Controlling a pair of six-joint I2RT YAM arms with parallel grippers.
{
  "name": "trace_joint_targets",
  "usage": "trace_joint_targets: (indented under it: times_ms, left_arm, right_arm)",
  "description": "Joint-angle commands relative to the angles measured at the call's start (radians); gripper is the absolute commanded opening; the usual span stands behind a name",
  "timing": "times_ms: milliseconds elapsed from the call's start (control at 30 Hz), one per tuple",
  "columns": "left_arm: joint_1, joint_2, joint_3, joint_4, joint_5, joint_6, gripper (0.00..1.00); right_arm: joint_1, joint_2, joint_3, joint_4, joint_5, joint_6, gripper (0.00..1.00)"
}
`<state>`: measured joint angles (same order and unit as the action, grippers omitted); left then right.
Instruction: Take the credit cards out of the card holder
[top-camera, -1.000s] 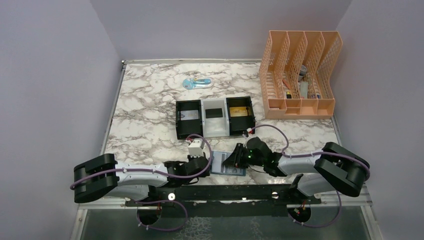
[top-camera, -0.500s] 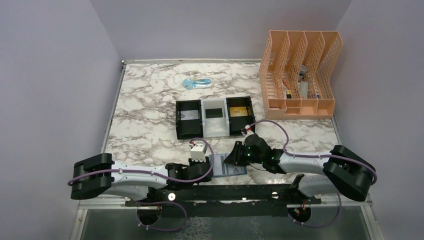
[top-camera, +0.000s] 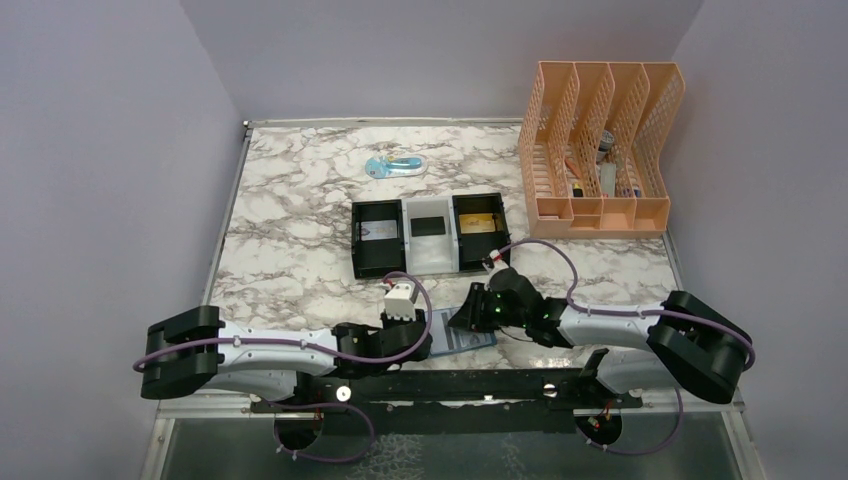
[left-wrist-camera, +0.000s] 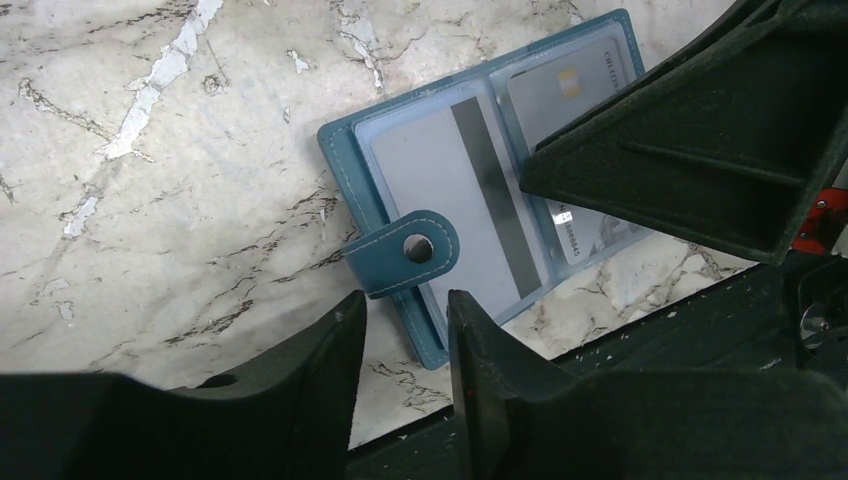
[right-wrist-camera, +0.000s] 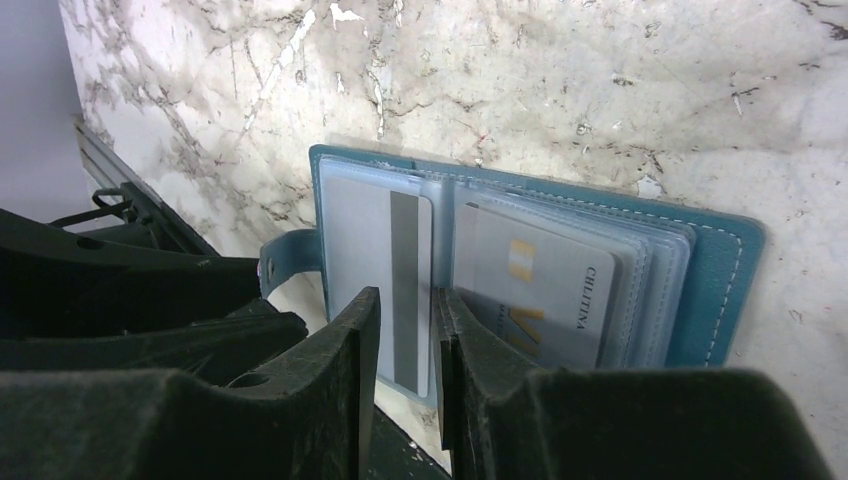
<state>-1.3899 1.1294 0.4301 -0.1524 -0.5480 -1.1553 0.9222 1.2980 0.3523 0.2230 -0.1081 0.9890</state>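
Observation:
The teal-blue card holder lies open on the marble near the front edge. In the left wrist view its snap strap curls over a grey card with a dark stripe in a clear sleeve. The right wrist view shows the holder, that striped card and a card with a gold chip in the right-hand sleeves. My left gripper sits at the holder's left edge, jaws a little apart and empty. My right gripper hovers over the holder's middle fold, jaws narrowly apart, holding nothing.
A black-and-white three-compartment tray stands behind the holder, with a card in each section. An orange file organiser is at the back right. A small blue object lies at the back. The black rail runs just in front of the holder.
My left gripper has slid right against the holder's left edge. The holder has shifted slightly right and turned. My right gripper moved a little away from the rail.

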Motion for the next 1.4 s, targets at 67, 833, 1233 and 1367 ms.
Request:
trace_joint_targets:
  times_ms: [67, 833, 1233, 1367]
  left_arm:
    - [-0.007, 0.056, 0.034, 0.007, -0.012, 0.051, 0.41]
    - [-0.033, 0.278, 0.112, -0.054, -0.023, -0.014, 0.17]
    - [-0.039, 0.285, 0.098, -0.090, -0.048, -0.056, 0.15]
    - [-0.039, 0.271, 0.090, -0.100, -0.057, -0.067, 0.14]
  right_arm:
    - [0.007, 0.022, 0.011, -0.018, 0.025, -0.019, 0.27]
    - [0.006, 0.032, -0.043, 0.093, -0.041, -0.023, 0.13]
    - [0.004, -0.128, -0.118, 0.138, -0.062, -0.051, 0.01]
    - [-0.002, -0.152, -0.112, 0.095, -0.059, -0.078, 0.01]
